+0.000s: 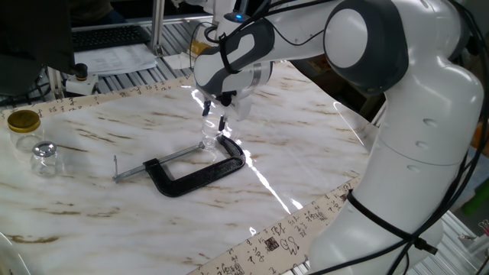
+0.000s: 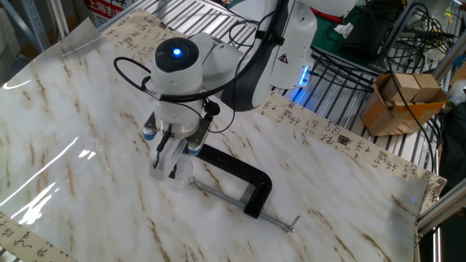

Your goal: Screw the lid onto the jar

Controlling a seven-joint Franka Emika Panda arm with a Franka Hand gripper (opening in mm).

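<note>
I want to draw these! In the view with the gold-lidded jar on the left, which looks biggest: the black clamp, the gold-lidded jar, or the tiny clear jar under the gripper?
1. Black clamp, clearly biggest.
2. Gold-lidded jar.
3. Tiny clear jar, which looks smallest; its clear glass makes its edges hard to see.

jar [image 1: 209, 140]: tiny clear glass, upright on marble table, held in mouth of black c-clamp, btwn screw end and curved jaw. in other fixed view jar [image 2: 180, 177] shows only as faint glint at clamp screw tip. lid: small transparent cap, sits at jar top; can't tell if seated or threaded, too small + glare.
</note>
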